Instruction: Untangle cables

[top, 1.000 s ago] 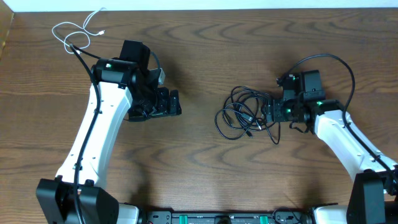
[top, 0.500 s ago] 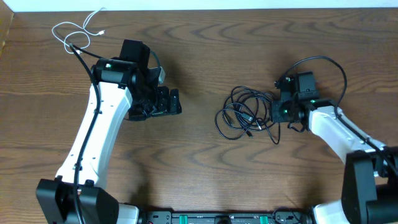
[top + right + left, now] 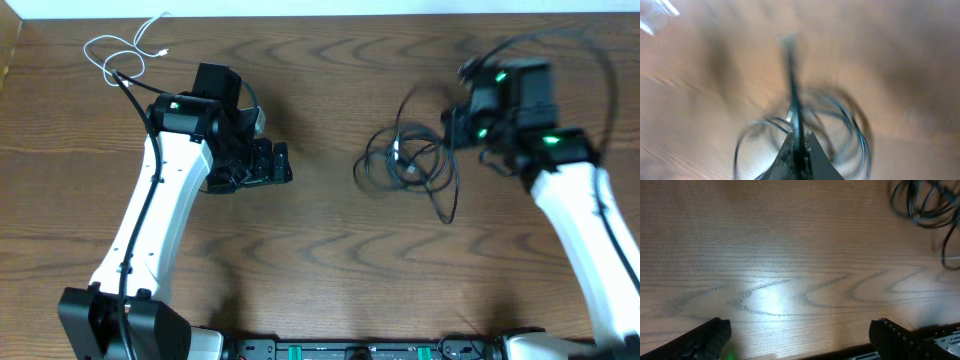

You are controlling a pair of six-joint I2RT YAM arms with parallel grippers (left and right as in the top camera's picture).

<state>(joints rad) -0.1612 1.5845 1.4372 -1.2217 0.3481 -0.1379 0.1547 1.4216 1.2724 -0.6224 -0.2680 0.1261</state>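
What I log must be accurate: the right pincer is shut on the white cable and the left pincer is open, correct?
No: the right pincer is shut on a black cable, per the right wrist view; the left pincer is open.

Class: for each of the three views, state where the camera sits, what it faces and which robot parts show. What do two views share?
Overhead: above the table, looking straight down; shows left arm, right arm, black cable tangle, white cable.
Left wrist: on the left arm, facing bare wood; open left gripper fingertips at bottom.
Right wrist: blurred, looks along the shut right gripper pinching a tangle strand.
Shared: overhead and left wrist both show the tangle.
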